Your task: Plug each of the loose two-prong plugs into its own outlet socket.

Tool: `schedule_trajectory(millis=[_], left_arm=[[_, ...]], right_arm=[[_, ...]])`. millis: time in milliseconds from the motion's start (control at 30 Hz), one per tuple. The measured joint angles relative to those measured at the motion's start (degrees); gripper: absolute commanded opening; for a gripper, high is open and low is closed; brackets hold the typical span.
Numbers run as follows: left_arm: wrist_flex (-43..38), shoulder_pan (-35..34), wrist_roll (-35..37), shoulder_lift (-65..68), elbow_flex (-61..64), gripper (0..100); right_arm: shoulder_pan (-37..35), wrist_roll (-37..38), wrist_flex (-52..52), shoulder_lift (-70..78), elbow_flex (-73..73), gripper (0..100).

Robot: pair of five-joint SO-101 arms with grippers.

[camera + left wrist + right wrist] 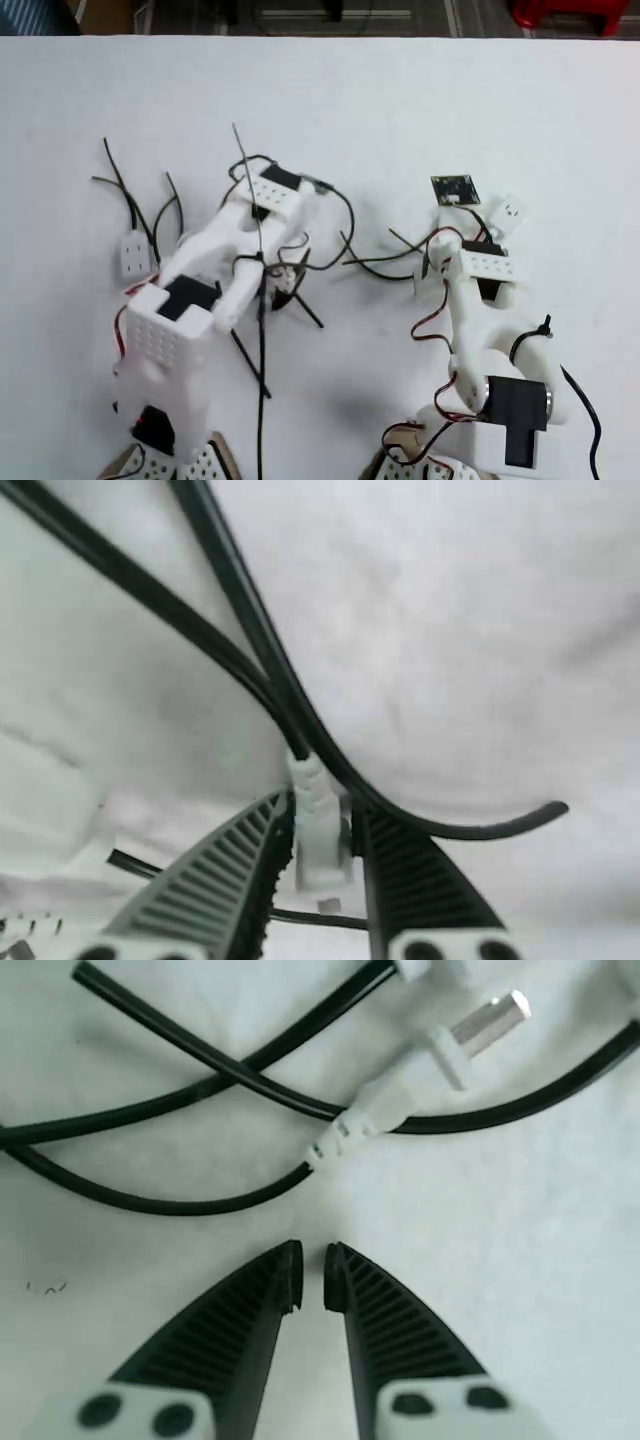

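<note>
- White plug (315, 802) sits pinched in the left gripper (322, 812), and its black cord (250, 630) trails off across the table (480, 630).
- Right gripper (312, 1280) has its fingers pressed almost together and grips nothing. A second plug (400, 1095) lies just ahead of it, with a bare metal prong (490, 1015) pointing away.
- From above, the left outlet (135, 255) lies near the left arm and apart from the held plug. The right outlet (510, 212) lies just beyond the right arm.
- The step in hand looks like carrying the held plug to the left outlet.
- Its prongs are hidden, so I cannot tell which way they face. Check this before the approach.
- Line the prongs up with the slots, then push straight in. A skewed push would likely jam.
- The outlet looks light and unfixed, so it may slide under pressure. Go slowly, or brace it.
- Keep the pinch firm, since the stiff cord could twist the plug in the fingers.
</note>
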Motion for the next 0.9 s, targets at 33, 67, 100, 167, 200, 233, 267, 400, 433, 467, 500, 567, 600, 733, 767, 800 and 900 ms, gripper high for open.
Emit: schedule_trajectory(millis=[33, 67, 100, 167, 200, 233, 267, 400, 433, 467, 500, 567, 600, 733, 767, 800, 900], left_arm=[[-0.3, -0.1, 0.3, 0.0, 0.0, 15], [-0.4, -0.4, 0.4, 0.0, 0.0, 16], [-0.5, -0.7, 0.4, 0.0, 0.0, 16], [-0.6, -1.2, 1.0, 0.0, 0.0, 16], [-0.6, -1.3, 1.1, 0.0, 0.0, 15], [-0.6, -1.3, 1.1, 0.0, 0.0, 15], [-0.6, -1.3, 1.1, 0.0, 0.0, 15], [-1.1, -1.3, 1.1, 0.0, 0.0, 15], [-1.6, -1.3, 1.3, 0.0, 0.0, 15], [-1.7, -1.3, 1.4, 0.0, 0.0, 15], [-1.7, -1.3, 1.4, 0.0, 0.0, 14], [-1.7, -1.3, 1.4, 0.0, 0.0, 9], [-1.7, -1.2, 1.4, 0.0, 0.0, 5], [-2.4, -0.8, 1.5, -0.1, 0.0, 3], [-2.7, -0.8, 1.6, 0.0, 0.0, 2], [-2.9, -0.8, 1.6, 0.4, -0.1, 2], [-2.9, -0.8, 1.8, 0.6, -0.1, 2]], right_arm=[[0.0, 0.0, 0.0, 0.0, 0.0, 5.0], [0.0, 0.0, 0.0, 0.0, 0.0, 5.0], [0.0, 0.0, 0.0, 0.0, 0.0, 5.0], [0.0, 0.0, 0.0, 0.0, 0.0, 5.0], [-0.1, 0.0, 0.0, 0.0, 0.0, 5.0], [-0.1, 0.0, 0.0, 0.0, 0.0, 5.0], [-0.1, 0.0, 0.0, 0.0, 0.0, 5.0], [-0.1, 0.0, 0.0, 0.0, 0.0, 5.0], [-0.1, 0.0, 0.0, 0.0, 0.0, 5.0], [-0.1, 0.0, 0.0, 0.0, 0.0, 5.0], [-0.1, 0.0, 0.0, 0.0, 0.0, 5.0], [-0.1, 0.0, 0.0, 0.0, 0.0, 5.0], [-0.1, 0.0, 0.0, 0.0, 0.0, 5.0], [-0.1, 0.0, 0.0, 0.0, 0.0, 5.0], [-0.1, 0.0, 0.0, 0.0, 0.0, 5.0], [-0.2, 0.0, 0.0, 0.0, 0.0, 5.0], [-0.2, 0.0, 0.0, 0.0, 0.0, 5.0]])
